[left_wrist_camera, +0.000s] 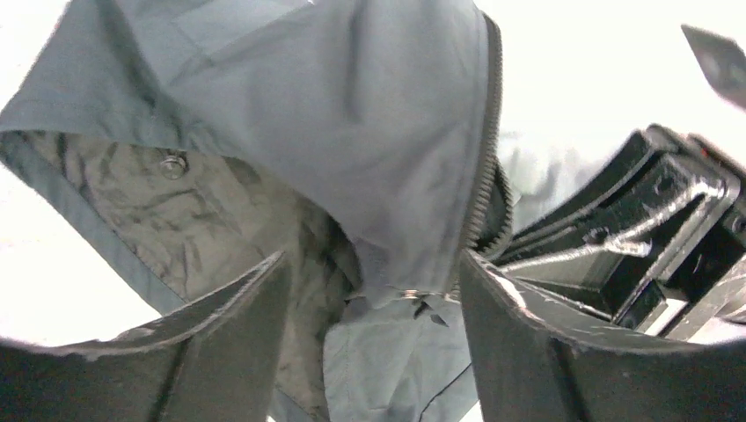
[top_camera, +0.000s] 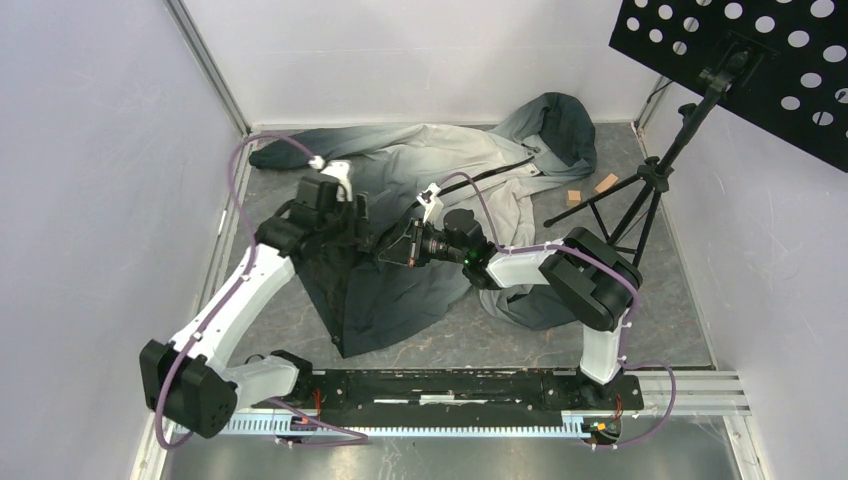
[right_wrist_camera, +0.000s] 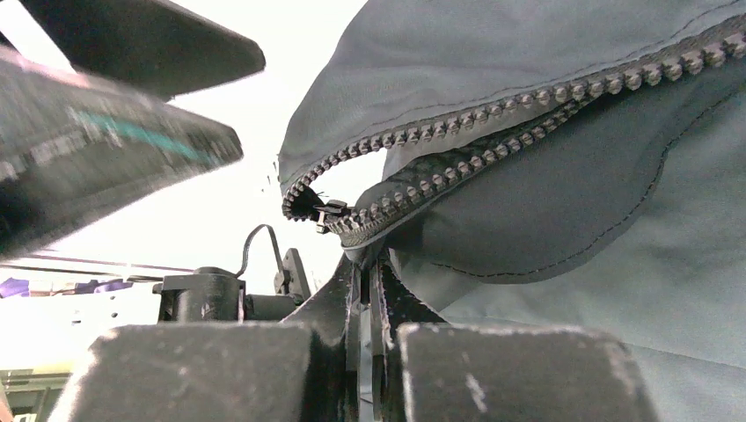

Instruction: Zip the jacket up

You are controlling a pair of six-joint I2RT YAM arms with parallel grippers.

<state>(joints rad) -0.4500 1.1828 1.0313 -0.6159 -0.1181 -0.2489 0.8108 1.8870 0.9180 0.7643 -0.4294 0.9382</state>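
Plainly, the jacket (top_camera: 440, 170) lay sprawled on the bench (top_camera: 560, 345), its long axis slanting from its lower end near the arm bases up to the hood (top_camera: 560, 125) at the far right, so the hood pointed away from both arms. The right pincer (right_wrist_camera: 368, 294) was closed tight on the jacket's front edge, pinching fabric directly beneath the bottom end of the zipper (right_wrist_camera: 493, 132). Above its tips the two rows of teeth met at that end and ran off toward the upper right. Just beside it, the left pincer (left_wrist_camera: 374, 272) stood wide open, its fingers (left_wrist_camera: 220, 343) on either side of a hanging fold of the same front edge — whether either one touched the cloth I could not tell. Beyond its left finger the crinkled dark lining (left_wrist_camera: 220, 229) showed — a small metal snap (left_wrist_camera: 173, 163) set in it.
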